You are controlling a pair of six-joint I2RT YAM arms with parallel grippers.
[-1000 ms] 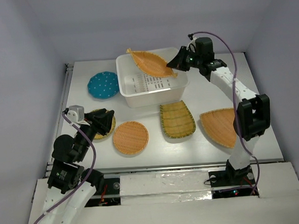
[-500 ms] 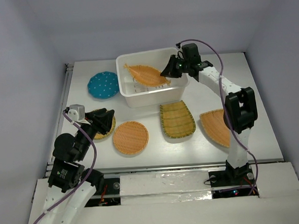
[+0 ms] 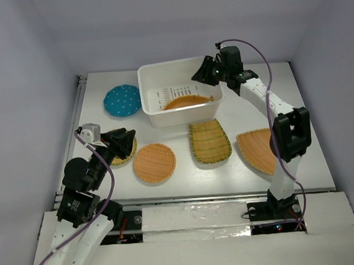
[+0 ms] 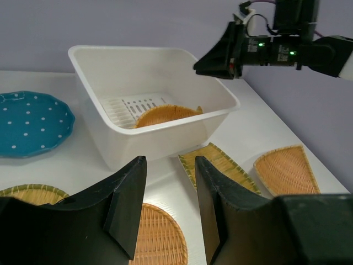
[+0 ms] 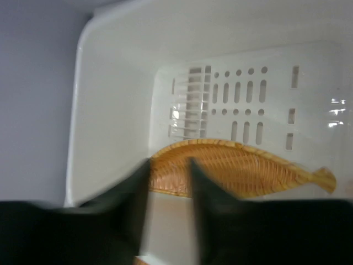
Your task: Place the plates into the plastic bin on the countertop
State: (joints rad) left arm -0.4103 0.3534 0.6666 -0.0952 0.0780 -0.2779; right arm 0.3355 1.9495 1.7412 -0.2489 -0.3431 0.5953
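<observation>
Right gripper reaches far forward, left gripper high; both jaws parted.

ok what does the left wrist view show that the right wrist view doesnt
Only left wrist: the teal plate, round orange plate, scoop-shaped plate and fan-shaped plate on the countertop, plus the right gripper above the plastic bin. Only right wrist: the boat-shaped plate at full length, pointed end included. Both: the bin with that plate lying inside.
</observation>
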